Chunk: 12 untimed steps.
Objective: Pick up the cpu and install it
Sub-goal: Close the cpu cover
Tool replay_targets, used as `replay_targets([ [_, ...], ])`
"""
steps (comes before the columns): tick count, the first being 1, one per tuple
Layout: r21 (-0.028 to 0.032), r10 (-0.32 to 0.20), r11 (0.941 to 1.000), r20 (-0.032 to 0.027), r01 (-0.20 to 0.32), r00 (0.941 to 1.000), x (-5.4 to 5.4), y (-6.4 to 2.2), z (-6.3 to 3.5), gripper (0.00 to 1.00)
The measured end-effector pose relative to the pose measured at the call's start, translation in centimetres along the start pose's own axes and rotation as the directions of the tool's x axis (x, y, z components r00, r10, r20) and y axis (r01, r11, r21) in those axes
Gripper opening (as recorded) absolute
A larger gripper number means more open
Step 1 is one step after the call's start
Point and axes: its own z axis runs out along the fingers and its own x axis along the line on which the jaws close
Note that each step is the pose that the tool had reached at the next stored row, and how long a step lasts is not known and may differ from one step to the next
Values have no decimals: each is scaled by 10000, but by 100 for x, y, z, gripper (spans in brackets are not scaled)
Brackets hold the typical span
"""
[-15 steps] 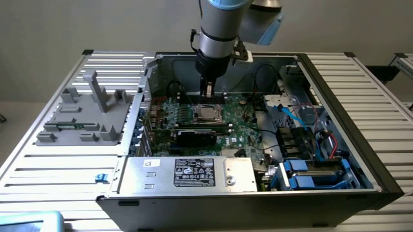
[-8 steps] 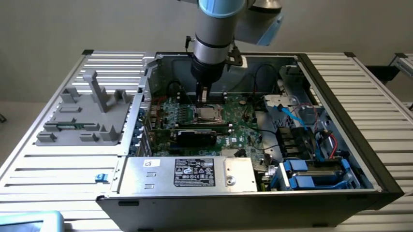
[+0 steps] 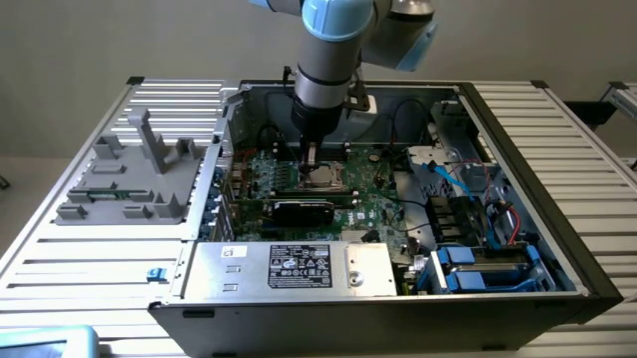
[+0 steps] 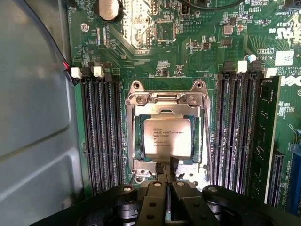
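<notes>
The cpu (image 4: 167,137) lies seated in its socket frame (image 4: 164,100). The tool (image 4: 167,165), fingers together, is at its ten o'clock in the exterior view.

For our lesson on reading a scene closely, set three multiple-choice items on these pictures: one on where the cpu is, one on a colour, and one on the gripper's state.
1. Where does the cpu lie?
A. In the socket frame on the motherboard
B. On the grey tray outside the case
C. On top of the labelled silver box

2. What colour is the motherboard?
A. Red
B. White
C. Green

3. How does the gripper stand?
A. Fingers spread wide
B. Fingers shut together
C. Holding the cpu up in the air

Answers:
1 A: in the wrist view the metal frame surrounds the chip.
2 C: the board is green all round the socket.
3 B: the fingertips sit together at the frame's edge, with the chip lying flat beyond them.
</notes>
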Motion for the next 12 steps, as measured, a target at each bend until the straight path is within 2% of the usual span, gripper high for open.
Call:
replay_targets([
  [4, -4, -1, 10000, 1, 1, 10000, -8, -19, 58, 11],
  [12, -8, -1, 10000, 4, 1, 10000, -12, -32, 82, 11],
])
